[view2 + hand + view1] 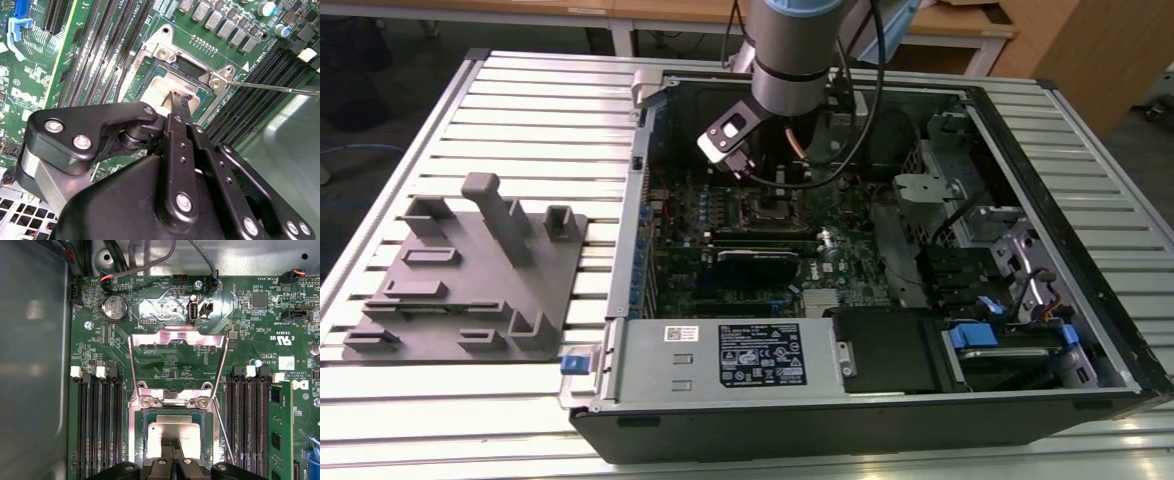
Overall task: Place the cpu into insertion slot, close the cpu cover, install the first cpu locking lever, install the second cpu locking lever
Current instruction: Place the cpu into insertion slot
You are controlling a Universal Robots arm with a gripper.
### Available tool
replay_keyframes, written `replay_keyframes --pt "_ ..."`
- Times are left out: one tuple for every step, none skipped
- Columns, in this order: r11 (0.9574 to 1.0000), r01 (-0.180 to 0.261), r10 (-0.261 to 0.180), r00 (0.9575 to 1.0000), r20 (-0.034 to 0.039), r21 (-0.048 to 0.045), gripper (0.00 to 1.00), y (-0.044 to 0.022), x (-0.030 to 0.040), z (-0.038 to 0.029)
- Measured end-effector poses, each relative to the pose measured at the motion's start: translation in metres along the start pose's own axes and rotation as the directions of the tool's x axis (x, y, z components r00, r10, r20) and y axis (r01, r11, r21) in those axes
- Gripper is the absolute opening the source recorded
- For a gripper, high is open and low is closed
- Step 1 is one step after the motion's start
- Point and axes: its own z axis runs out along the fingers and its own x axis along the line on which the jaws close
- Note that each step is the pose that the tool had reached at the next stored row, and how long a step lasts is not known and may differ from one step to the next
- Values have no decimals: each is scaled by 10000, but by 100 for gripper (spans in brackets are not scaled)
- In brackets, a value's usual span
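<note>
So the claw (173, 457) is pressed together, pinching nothing, sitting right on top of the cpu (170, 432). The chip lies flat in the insertion slot (141, 440), and the cpu cover (175, 336) is flipped open over the motherboard (100, 347).

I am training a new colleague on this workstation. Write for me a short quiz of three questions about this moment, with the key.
1. True or false: the cpu cover is closed over the insertion slot.
2. The cpu is: A) lifted in the air, B) lying in the insertion slot, C) standing on its edge.
3. Fill in: the gripper has its fingers directly over the ___.
Key: 1 false, it is swung open; 2 B; 3 cpu.
</note>
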Motion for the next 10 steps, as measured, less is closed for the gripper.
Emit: replay_keyframes --pt "10000 0 0 10000 2 0 11 0 -1 1" --pt "10000 -1 1 10000 0 -1 11 0 -1 5" --pt "10000 -1 1 10000 5 -2 11 0 -1 9" --pt "10000 0 0 10000 13 -3 11 0 -2 12" --pt "10000 1 -1 10000 19 -3 11 0 -2 13" --pt "10000 1 -1 10000 20 -3 11 -1 -2 13" --pt "10000 0 0 10000 18 -4 11 -1 -2 14" --pt "10000 0 0 10000 16 -5 11 0 -1 15" --pt "10000 0 0 10000 16 -6 11 0 -1 15" --pt "10000 0 0 10000 15 -6 11 0 -1 15"
